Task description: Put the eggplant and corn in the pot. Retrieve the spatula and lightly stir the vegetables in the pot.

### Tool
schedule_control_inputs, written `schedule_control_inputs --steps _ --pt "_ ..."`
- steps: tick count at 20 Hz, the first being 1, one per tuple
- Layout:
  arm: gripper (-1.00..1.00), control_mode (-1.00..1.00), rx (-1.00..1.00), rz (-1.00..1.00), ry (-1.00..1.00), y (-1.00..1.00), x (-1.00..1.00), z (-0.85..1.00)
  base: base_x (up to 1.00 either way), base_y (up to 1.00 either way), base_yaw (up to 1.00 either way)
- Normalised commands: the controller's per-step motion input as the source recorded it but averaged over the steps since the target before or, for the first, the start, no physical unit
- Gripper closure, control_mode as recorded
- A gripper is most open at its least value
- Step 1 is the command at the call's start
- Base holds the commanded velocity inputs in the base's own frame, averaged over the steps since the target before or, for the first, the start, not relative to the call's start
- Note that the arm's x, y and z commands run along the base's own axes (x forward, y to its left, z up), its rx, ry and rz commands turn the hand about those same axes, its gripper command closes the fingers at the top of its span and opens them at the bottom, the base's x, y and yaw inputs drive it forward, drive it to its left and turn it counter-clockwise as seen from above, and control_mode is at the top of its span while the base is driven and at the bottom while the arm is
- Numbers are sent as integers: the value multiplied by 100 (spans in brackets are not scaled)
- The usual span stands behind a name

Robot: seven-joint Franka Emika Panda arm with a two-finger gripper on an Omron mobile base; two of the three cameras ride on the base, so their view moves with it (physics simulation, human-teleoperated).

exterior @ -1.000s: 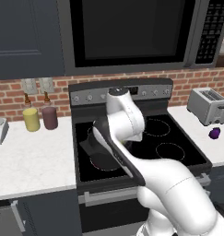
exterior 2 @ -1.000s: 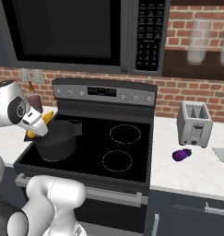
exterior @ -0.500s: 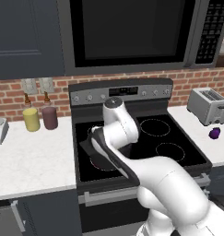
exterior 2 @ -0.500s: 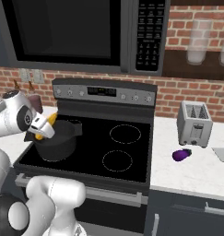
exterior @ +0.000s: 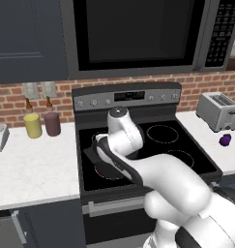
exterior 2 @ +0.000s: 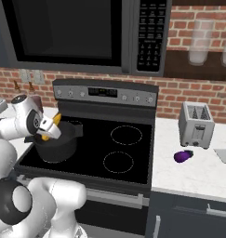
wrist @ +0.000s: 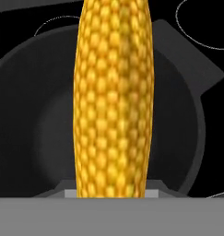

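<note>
I have the black glass stovetop (exterior 2: 128, 153) under the arm, white marble counters either side. On its near-left burner sits the round dark-grey pot (exterior 2: 56, 145), its flat side handle pointing right toward the rear burner ring.

Over the last second the wrist has dropped and swung in from above the pot's left side; the gripper (exterior 2: 50, 131) now hangs right over the pot's mouth. It is clamped on the yellow-orange corn cob (wrist: 113, 99), which in the hand view runs straight down the middle with the pot's dark, bare floor behind it.

My reading: the corn is lined up for release, so that half of the loading is nearly done, not finished. The glossy dark-purple eggplant (exterior 2: 182, 156) lies on the right counter, just in front of the silver toaster (exterior 2: 196, 124), well apart from the pot. It comes next.
</note>
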Motion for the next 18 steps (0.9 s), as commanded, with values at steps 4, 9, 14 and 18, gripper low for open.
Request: schedule_control_inputs --steps 4,9,14,18 --pt "100 -100 -2 2 0 2 6 -28 0 0 0" --pt "100 -100 -3 1 -1 6 4 -26 0 0 0" --pt "100 -100 -2 0 -6 3 5 -8 0 0 0" --pt "-100 -100 -1 1 -12 2 0 0 0 0 0"
